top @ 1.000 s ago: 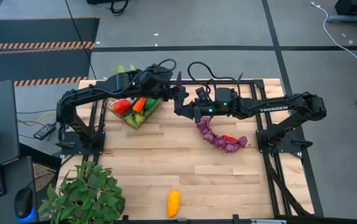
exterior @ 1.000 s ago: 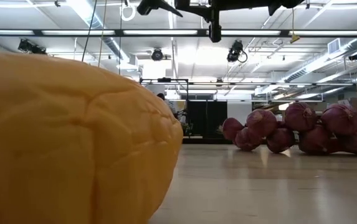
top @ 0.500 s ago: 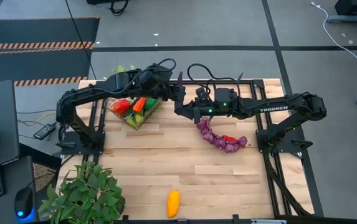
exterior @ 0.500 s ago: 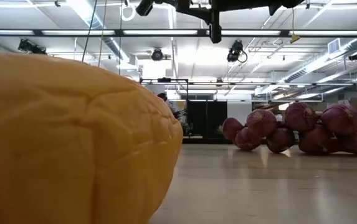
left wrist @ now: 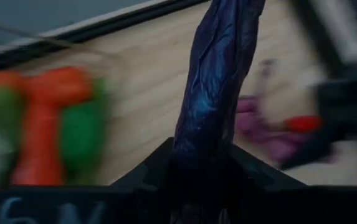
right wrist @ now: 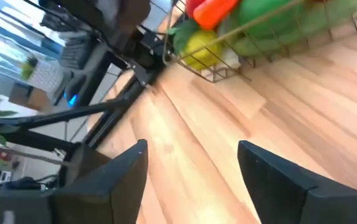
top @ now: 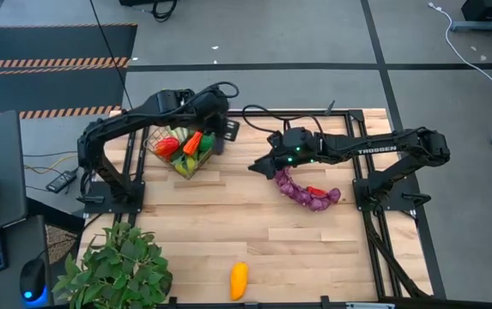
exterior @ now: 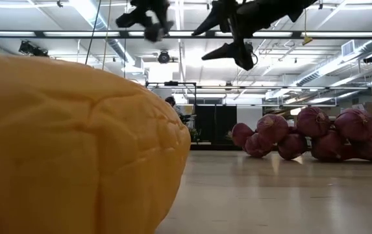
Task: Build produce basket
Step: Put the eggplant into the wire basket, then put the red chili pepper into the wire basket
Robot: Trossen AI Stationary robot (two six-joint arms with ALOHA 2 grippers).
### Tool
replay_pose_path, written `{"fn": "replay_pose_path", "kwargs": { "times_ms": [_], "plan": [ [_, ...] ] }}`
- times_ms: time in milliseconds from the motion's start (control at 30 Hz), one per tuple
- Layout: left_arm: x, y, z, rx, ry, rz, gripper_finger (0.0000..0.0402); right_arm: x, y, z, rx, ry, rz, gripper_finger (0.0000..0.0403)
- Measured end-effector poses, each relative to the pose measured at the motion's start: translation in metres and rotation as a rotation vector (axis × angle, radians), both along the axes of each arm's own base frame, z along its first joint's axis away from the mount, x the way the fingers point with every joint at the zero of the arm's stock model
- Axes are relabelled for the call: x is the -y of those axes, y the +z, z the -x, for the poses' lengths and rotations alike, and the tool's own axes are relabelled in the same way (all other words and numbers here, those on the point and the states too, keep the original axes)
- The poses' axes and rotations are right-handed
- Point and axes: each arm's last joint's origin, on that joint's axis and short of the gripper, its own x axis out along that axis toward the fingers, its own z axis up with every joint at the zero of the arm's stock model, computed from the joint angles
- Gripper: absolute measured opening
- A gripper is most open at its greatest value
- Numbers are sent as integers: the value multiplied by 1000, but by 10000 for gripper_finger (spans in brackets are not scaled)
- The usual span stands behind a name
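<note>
The basket (top: pixel 185 148) sits at the far left part of the worktop (top: pixel 254 249), directly beneath the left pincer (top: pixel 225 136), and already holds several pieces: a red one, an orange carrot (top: pixel 193 142), green and yellow bits, which the right wrist view also shows piled against the wire wall. The left pincer is clenched on a dark purple eggplant (left wrist: pixel 218 81), which stands up between its fingers in the left wrist view; it hovers at the basket's right edge, so by my reading this piece is about to go in. The right pincer (top: pixel 258 166) hangs well to the right of the basket, its fingers (right wrist: pixel 113 180) spread apart with nothing between them, and just beyond it lies the string of red onions (top: pixel 301 192) with a small red piece (top: pixel 317 190) resting on it. A yellow-orange fruit (top: pixel 239 280) lies alone at the near edge, far from both pincers, filling much of the low view. So the job looks partly done: some produce is in, while the eggplant, onions, red piece and yellow fruit remain outside. The worktop is pale wood planks in a black frame, with a leafy plant (top: pixel 117 266) at its near left corner. Around it is grey floor with striped hazard mats, a desk at left, and a large lit hall behind.
</note>
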Motion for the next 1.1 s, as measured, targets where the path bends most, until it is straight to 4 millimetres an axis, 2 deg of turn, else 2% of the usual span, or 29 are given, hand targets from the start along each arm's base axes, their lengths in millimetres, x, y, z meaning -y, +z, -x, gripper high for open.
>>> {"fn": "replay_pose_path", "kwargs": {
  "times_ms": [267, 433, 533, 767, 867, 1000, 1100],
  "plan": [
    [-24, -12, 38, -369, 88, -48, 112, 0, 0, 0, -3, 15, -7, 262],
    [-36, -16, 53, -468, 140, -18, 112, 1, 0, 0, -3, 21, 10, 261],
    [-42, -26, 56, -512, 157, -2, 120, 3, 0, 0, -2, 14, 9, 261],
    [-42, -67, 59, -656, 147, 75, 188, 6, 0, 1, -1, 11, 1, 261],
    [-41, -79, 60, -691, 136, 113, 221, 5, 0, 1, 0, 26, -9, 261],
    [-36, -82, 58, -699, 116, 113, 258, 5, 0, 1, 0, 38, -17, 260],
    [-30, -74, 53, -670, 94, 97, 277, 4, -2, 2, -16, 69, -35, 260]
  ]
}}
